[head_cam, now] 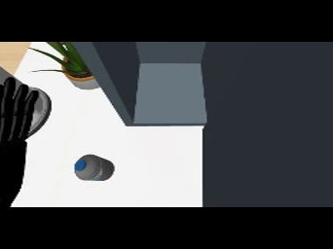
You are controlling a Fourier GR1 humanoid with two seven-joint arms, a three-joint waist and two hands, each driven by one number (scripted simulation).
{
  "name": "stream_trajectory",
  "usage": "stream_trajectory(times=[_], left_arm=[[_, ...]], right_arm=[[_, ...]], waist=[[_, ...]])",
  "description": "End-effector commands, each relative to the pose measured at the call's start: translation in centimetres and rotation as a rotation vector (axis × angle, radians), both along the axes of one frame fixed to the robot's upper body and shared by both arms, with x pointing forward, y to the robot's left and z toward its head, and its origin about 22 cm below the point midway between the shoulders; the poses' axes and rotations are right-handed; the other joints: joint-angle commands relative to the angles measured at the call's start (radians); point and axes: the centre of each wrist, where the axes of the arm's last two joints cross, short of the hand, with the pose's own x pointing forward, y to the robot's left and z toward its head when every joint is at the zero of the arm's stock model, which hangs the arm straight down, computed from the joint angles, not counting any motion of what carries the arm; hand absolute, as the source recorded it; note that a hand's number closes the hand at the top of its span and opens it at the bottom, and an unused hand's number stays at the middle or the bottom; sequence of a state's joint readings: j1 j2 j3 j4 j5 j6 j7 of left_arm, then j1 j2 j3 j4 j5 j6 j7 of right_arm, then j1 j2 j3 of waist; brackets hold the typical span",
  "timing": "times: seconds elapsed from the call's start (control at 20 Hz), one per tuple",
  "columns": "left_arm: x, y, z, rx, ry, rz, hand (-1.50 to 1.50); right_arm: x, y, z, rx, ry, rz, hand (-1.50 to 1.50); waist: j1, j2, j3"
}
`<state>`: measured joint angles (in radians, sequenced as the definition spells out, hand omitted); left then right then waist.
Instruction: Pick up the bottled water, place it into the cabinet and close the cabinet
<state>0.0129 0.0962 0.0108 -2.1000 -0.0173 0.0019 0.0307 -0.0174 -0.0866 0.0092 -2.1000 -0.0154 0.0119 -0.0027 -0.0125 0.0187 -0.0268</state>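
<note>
The bottled water point(93, 168) stands upright on the white counter point(155, 165), seen from above as a grey round body with a blue cap. Beyond it the dark cabinet point(270, 121) stands open, its lighter inner compartment point(168, 92) showing and its door point(115, 80) swung out to the right. My left hand point(8, 121) rests at the left edge, fingers straight and pointing up, well left of the bottle and not touching it. The right hand does not show.
A potted plant point(74, 65) stands at the back left beside the cabinet's left side wall. A grey rounded object point(41, 109) lies partly hidden behind my left hand. The cabinet's dark open door fills the right part of the view.
</note>
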Motion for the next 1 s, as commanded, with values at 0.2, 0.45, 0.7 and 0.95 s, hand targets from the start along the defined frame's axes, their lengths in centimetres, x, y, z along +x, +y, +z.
stream_trajectory(times=[0.2,0.45,0.7,0.95], left_arm=[[-0.4,1.8,-0.2,-0.020,-0.051,-0.500,-1.50],[-2.7,3.4,-2.1,-0.144,0.167,-0.737,-1.50],[-4.7,7.4,0.2,-0.138,0.202,-0.795,-1.50],[-5.1,10.4,1.4,-0.135,0.229,-0.745,-1.50]], right_arm=[[-2.7,0.0,-0.2,-0.035,0.039,-0.026,-1.50],[-4.8,1.7,0.5,0.000,0.114,0.182,-1.50],[-7.6,2.4,2.3,-0.008,0.118,0.184,-1.50],[-7.6,4.0,2.7,-0.007,0.116,0.194,-1.50]], waist=[[-0.009,-0.024,0.023],[0.012,-0.027,0.024],[0.018,-0.024,0.026],[0.018,-0.021,0.026]])
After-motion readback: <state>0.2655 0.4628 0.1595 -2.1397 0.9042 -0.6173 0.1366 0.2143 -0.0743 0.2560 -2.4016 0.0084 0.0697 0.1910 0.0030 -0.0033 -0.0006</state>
